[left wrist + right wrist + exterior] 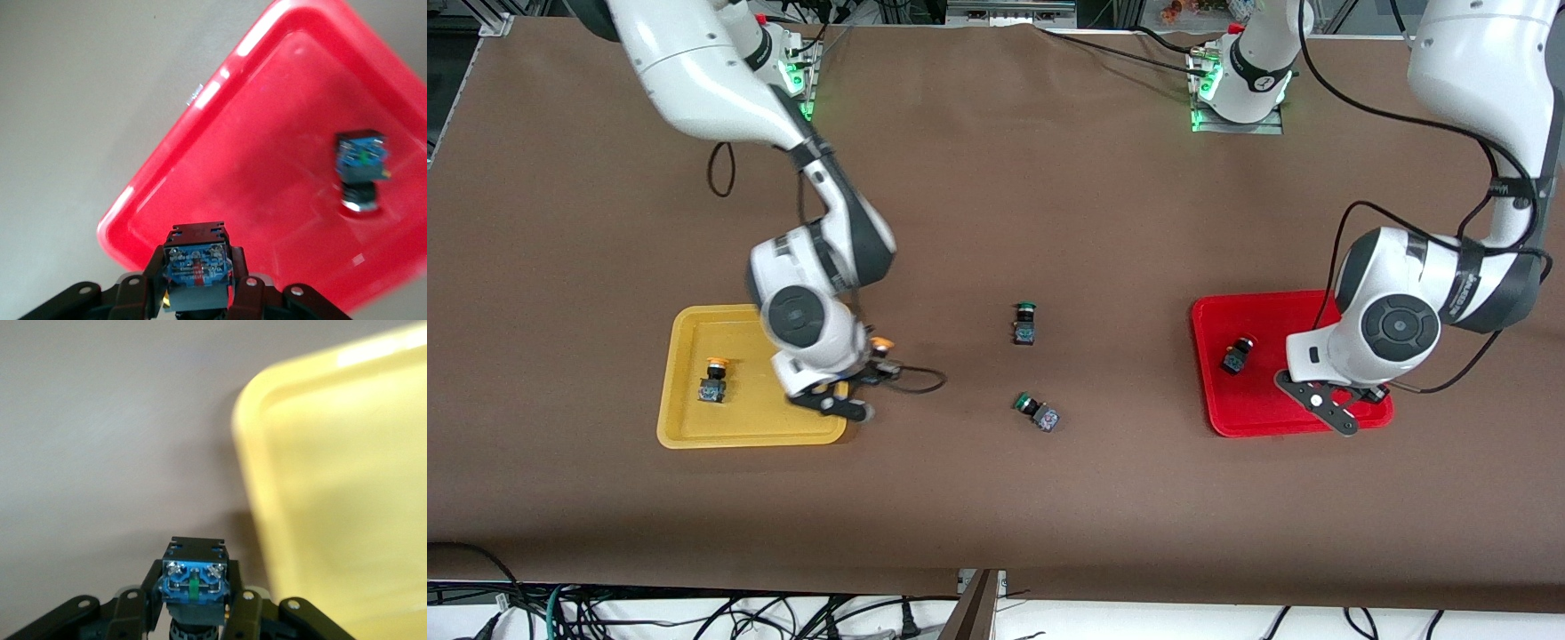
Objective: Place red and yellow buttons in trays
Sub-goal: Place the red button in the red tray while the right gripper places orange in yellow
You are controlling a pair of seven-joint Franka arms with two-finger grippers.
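Two trays: we see the yellow tray (685,427) toward the right arm's end of the table and the red tray (1254,418) toward the left arm's end, well apart
Yellow tray contents: we find one yellow-capped button (713,382) lying inside it, near the tray's outer end
Right gripper (863,378): we see it above the yellow tray's inner edge, where tray meets bare table, its fingers clamped narrowly on a second yellow button (882,347)
Right wrist view: we see that held button's (194,580) blue-faced block pinched between the two dark fingers (148,590), with the yellow tray's rounded corner (253,420) below and to one side, and brown table under the rest
Green-capped switches: we count two on the bare table between the trays; one (1024,323) lies farther from the front camera, the other (1038,412) nearer, tilted on its side
Red tray contents: we see one red-capped button (1237,354) lying on its side inside the tray, toward the tray's inner end
Left gripper (1369,391): we see it low above the red tray's outer end, its dark fingers plainly visible in the front view below the wrist
Left wrist view: we see the fingers (241,280) closed on a red button (197,257), with the red tray's floor (267,167) spread beneath and the loose red button (360,170) lying apart from it
Table (996,498): we see a brown cover under everything
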